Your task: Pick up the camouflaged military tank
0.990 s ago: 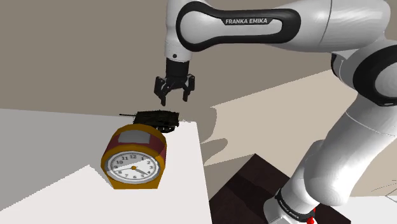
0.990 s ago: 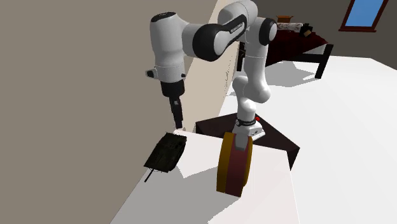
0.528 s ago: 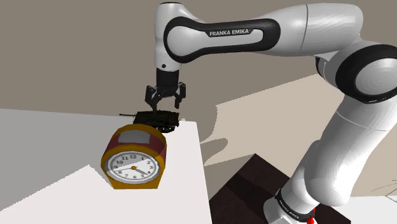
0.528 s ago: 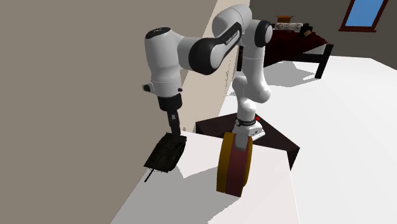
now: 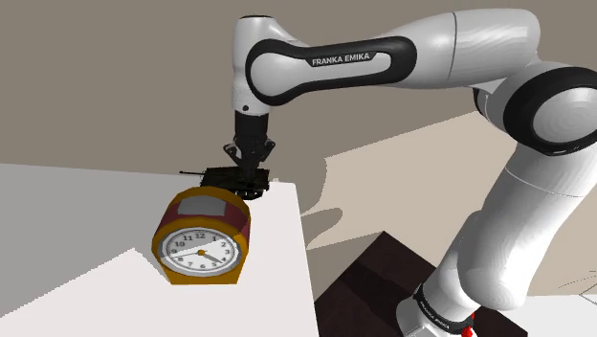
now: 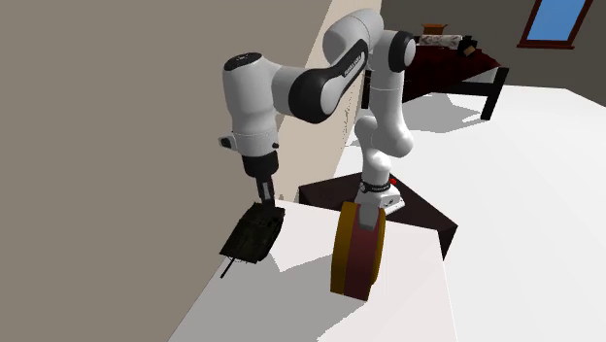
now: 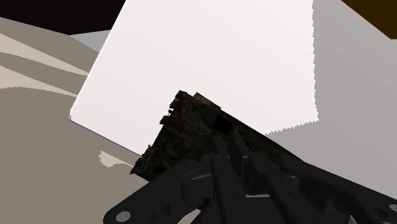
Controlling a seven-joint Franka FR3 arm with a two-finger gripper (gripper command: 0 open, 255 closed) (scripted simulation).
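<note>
On the white table (image 5: 277, 249), shoulder view, left to right: the near left part is brightly lit and the part toward the far edge lies in grey shade. A clock (image 5: 201, 244) with an orange-brown case, dark red body and white dial stands upright about mid-table, facing the camera. Just beyond it, at the table's far right corner, sits the tank (image 5: 230, 179), dark and mottled, its barrel pointing along the far edge toward the view's left. The gripper (image 5: 249, 165) is down on the tank from above. Its fingers are drawn close together, pinching the tank's upper part. Behind is a plain grey-brown wall (image 5: 115, 77). Right of the table is a sunlit beige part of the wall, then the dark stand (image 5: 383, 273) carrying the white arm (image 5: 478, 57).

Second exterior view, left to right: the wall (image 6: 97, 146), then the tank (image 6: 254, 233) at the table edge that runs along the wall, near the corner beside the stand. The gripper (image 6: 266, 202) stands upright on the tank's end nearest that corner. The clock (image 6: 357, 251) is seen edge-on, toward the opposite edge of the table (image 6: 291, 301). The stand (image 6: 427, 214) follows, with dark furniture (image 6: 466, 68) and a blue window (image 6: 558, 19) at the upper right.

Wrist view: the gripper (image 7: 230, 149) closes over the tank (image 7: 188, 130), which lies right at the edge of the table (image 7: 216, 57).
</note>
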